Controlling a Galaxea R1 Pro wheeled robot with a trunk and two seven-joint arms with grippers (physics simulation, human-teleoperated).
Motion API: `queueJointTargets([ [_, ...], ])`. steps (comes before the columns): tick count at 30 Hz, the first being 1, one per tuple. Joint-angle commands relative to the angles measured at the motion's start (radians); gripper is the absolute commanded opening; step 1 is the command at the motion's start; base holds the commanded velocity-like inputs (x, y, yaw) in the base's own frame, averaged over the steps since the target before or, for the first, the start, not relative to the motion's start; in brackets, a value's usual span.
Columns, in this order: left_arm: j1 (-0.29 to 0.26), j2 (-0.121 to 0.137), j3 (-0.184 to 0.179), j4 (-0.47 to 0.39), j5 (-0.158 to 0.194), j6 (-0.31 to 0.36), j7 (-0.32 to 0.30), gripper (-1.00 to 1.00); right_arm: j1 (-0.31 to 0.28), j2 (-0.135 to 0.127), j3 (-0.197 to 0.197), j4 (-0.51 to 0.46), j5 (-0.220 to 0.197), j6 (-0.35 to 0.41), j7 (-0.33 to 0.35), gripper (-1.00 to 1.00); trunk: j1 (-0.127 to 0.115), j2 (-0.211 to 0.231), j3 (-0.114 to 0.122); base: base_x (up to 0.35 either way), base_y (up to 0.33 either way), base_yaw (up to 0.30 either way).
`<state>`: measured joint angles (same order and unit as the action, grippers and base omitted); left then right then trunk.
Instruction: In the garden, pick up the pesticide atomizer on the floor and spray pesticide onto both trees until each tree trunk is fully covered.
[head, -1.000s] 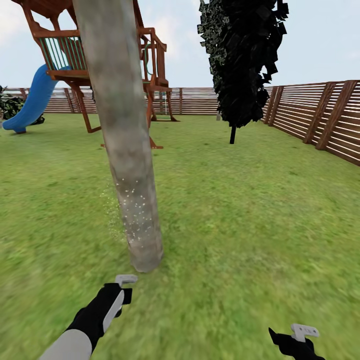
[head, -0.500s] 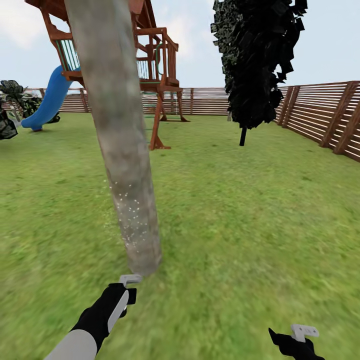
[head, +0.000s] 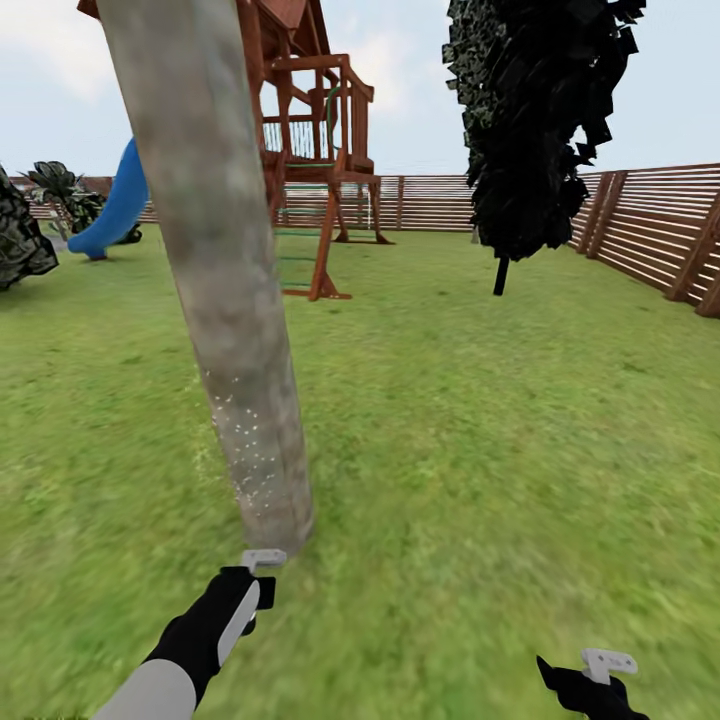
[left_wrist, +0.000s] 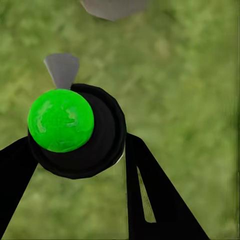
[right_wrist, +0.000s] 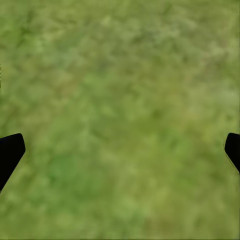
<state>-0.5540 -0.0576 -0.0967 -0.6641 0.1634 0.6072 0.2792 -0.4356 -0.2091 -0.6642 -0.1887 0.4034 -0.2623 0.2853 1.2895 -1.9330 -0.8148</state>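
Still risky: left tool (left_wrist: 75, 150) clamped on sprayer (left_wrist: 75, 132), right tool (right_wrist: 120, 150) spread empty, upper trunk (head: 215, 250) possibly missed.

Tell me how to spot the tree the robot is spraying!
Find the wooden play tower with the blue slide. In front of it, nearest the robot, rises a thick grey-brown tree trunk. Unlike the black-leaved tree on its thin dark stem, white specks dot its base.
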Motion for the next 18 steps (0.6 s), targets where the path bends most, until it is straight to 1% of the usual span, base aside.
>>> queueJointTargets([
  [1, 0.0, -0.002, 0.0, 0.0, -0.002, 0.0, 0.0, -1.0, 0.0, 0.0, 0.0, 0.0, 0.0, 0.0, 0.0, 1.0, 0.0, 0.0, 0.0, 0.151, -0.252, 0.275],
  [2, 0.0, -0.003, 0.0, 0.0, -0.003, 0.0, 0.0, -1.0, 0.0, 0.0, 0.0, 0.0, 0.0, 0.0, 0.0, 1.0, 0.0, 0.0, 0.0, 0.151, -0.252, 0.272],
  [4, 0.0, -0.004, 0.0, 0.0, -0.004, 0.0, 0.0, -1.0, 0.0, 0.0, 0.0, 0.0, 0.0, 0.0, 0.0, 1.0, 0.0, 0.0, 0.0, 0.151, -0.252, 0.104],
  [7, 0.0, -0.004, 0.0, 0.0, -0.004, 0.0, 0.0, -1.0, 0.0, -0.001, 0.0, 0.0, 0.0, 0.0, 0.0, 1.0, 0.0, 0.0, 0.0, 0.101, -0.262, 0.019],
  [11, 0.0, -0.004, 0.0, 0.0, -0.004, 0.0, 0.0, -1.0, 0.0, 0.0, 0.0, 0.0, 0.0, 0.0, 0.0, 1.0, 0.0, 0.0, 0.0, 0.01, -0.274, 0.021],
  [18, -0.001, -0.003, 0.0, 0.0, -0.004, 0.0, 0.001, -1.0, 0.0, 0.0, 0.0, 0.0, 0.0, 0.0, 0.0, 1.0, 0.0, 0.0, 0.0, 0.0, -0.276, 0.253],
])
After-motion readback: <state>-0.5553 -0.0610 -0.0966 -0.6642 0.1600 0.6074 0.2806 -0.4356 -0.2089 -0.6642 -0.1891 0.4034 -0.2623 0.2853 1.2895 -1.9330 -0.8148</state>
